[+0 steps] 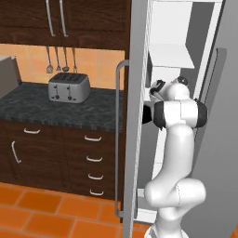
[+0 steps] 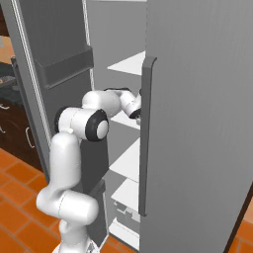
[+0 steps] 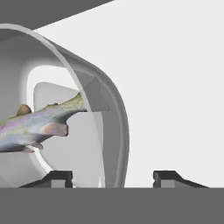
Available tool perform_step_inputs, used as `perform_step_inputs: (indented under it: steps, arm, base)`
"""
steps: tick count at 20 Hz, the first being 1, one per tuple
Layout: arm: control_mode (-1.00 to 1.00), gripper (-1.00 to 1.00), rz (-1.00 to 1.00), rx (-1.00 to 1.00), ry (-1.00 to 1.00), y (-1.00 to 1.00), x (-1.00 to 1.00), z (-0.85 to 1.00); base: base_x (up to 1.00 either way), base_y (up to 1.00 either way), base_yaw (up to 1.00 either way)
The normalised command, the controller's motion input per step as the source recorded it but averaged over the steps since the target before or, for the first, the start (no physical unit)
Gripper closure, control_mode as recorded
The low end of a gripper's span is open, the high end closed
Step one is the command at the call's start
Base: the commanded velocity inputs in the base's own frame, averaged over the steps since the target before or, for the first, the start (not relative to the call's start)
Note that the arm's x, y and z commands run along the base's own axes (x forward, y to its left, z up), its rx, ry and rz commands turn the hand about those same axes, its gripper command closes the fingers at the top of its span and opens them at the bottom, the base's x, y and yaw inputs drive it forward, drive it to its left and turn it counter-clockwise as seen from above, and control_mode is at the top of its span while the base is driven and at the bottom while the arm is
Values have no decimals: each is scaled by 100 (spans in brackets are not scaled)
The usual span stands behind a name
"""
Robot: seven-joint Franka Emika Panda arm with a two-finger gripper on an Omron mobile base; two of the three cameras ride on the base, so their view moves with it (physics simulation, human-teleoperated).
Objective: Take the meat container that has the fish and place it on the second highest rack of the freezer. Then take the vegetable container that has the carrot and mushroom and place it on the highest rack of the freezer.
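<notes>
The end effector is standing with its two fingertips apart, the rim of the clear meat container sitting in the gap between them; whether either tip is touching that rim cannot be told. The container is lying just ahead of the end effector and mostly to its left in the hand view, and the fish is resting inside it, tail toward the middle, its head end running off the left edge. White freezer interior is spreading ahead and to the right of the end effector.

In the base views the arm is reaching into the open freezer, with the wrist passing behind the edge of the grey door, beside the white shelves; which rack the container is on cannot be told. Far off to the left of the arm, a toaster is sitting on the dark countertop.
</notes>
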Motion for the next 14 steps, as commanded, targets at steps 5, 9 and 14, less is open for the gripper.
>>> perform_step_inputs:
  steps: [5,9,14]
  arm:
    - [-100,-100,0,0,0,-1,-1,25]
    - [-100,-100,0,-1,-1,0,-11,34]
    - [-100,-100,0,0,-1,0,-35,20]
  base:
    - [0,0,0]
    - [0,0,0]
    - [0,0,0]
